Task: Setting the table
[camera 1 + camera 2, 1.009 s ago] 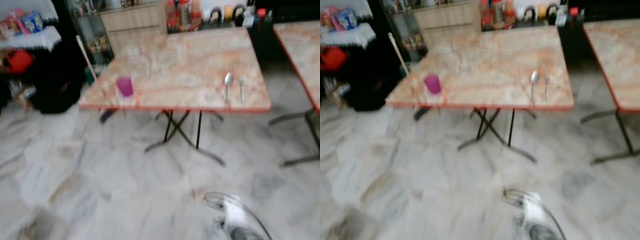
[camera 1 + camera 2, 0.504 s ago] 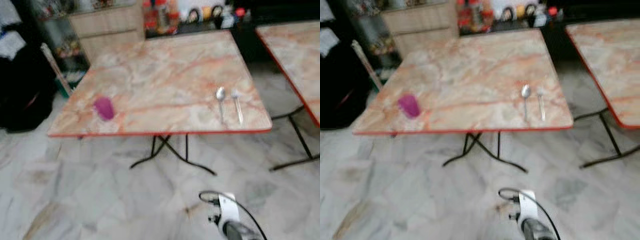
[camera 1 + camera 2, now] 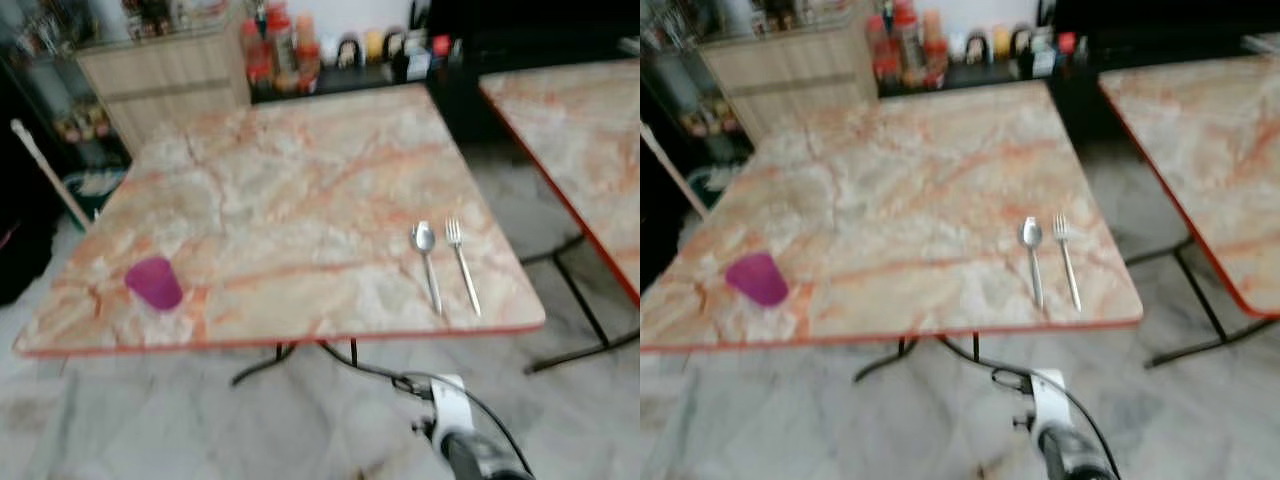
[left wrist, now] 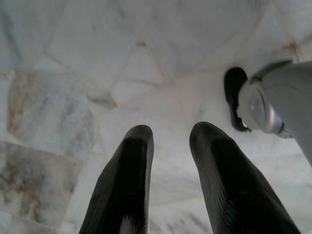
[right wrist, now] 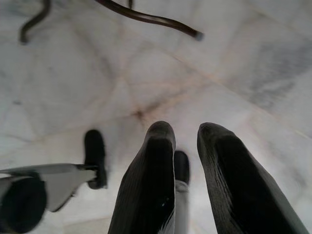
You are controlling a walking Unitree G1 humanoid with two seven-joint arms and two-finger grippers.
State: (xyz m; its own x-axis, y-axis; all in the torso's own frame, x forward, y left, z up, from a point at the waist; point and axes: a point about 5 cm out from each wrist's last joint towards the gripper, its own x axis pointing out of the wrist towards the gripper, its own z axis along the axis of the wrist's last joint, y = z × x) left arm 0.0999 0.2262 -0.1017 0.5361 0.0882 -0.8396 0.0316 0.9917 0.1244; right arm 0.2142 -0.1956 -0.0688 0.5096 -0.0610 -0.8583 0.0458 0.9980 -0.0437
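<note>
A marble-patterned table (image 3: 300, 190) with a red edge stands just ahead of me. On its near left sits a purple cup (image 3: 153, 283). Near the front right edge a spoon (image 3: 426, 256) and a fork (image 3: 461, 264) lie side by side. My right arm (image 3: 462, 440) hangs low in front of the table's edge. In the wrist views my left gripper (image 4: 170, 134) and my right gripper (image 5: 186, 132) both point down at the marble floor. Each has its fingers a little apart and holds nothing.
A second, matching table (image 3: 575, 130) stands close on the right, with a narrow gap between the two. Behind the table are a wooden cabinet (image 3: 165, 75) and a shelf of bottles and jars (image 3: 285, 45). A stick (image 3: 40, 170) leans at the left. Black folding legs (image 3: 560, 355) stand on the floor.
The camera has come closer to the table and swung right, so the table now looms larger. The cup, spoon and fork keep their places on it.
</note>
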